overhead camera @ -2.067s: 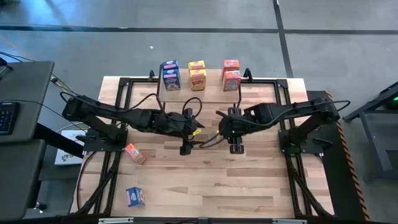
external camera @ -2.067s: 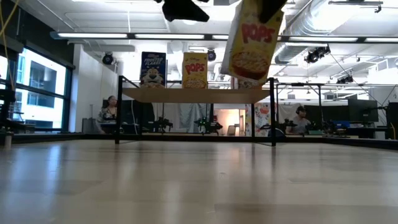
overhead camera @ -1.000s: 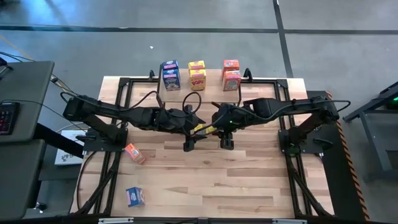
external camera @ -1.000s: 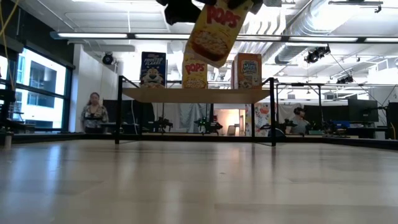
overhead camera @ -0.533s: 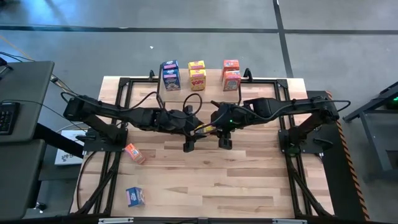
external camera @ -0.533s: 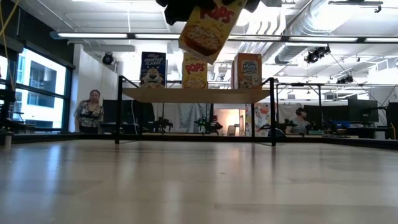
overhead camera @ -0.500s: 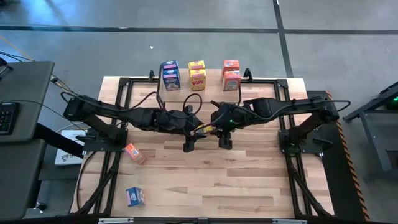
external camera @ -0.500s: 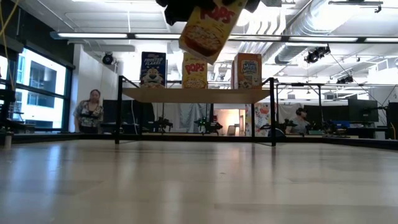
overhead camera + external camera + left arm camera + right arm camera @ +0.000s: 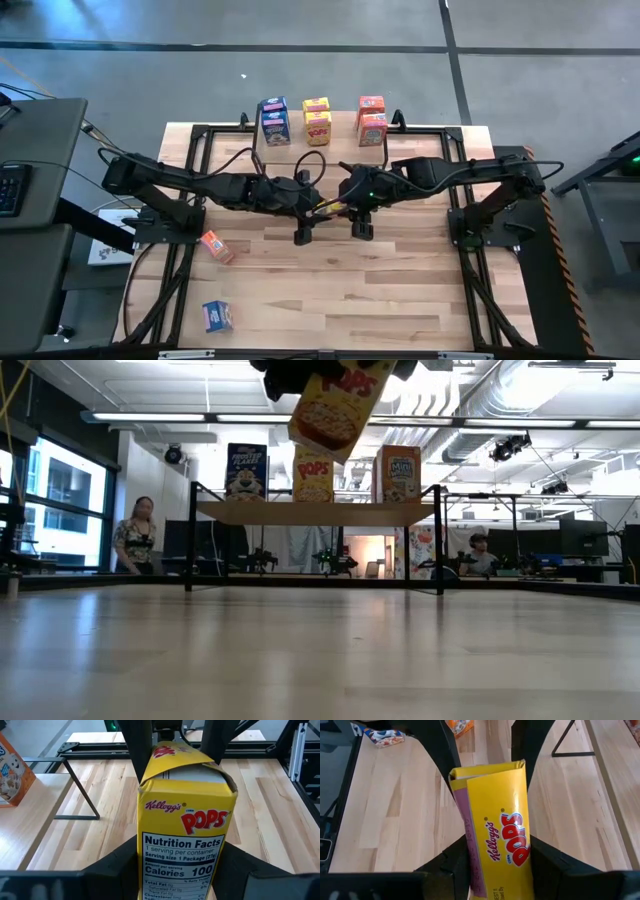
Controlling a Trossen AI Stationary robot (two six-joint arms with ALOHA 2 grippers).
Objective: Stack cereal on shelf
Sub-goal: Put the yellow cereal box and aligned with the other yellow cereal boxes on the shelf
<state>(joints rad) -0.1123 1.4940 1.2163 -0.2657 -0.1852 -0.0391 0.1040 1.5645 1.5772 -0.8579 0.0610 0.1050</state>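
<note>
On my left wrist view the yellow Pops box (image 9: 185, 845) fills the space between the left gripper (image 9: 181, 870) fingers, nutrition panel facing me; the right gripper (image 9: 497, 865) clamps the same box, logo side up. Only the low view shows it tilted in the air above the table (image 9: 320, 650). From above I see it only as a yellow sliver between both grippers, with the shelf (image 9: 320, 140) beyond holding six boxes.
</note>
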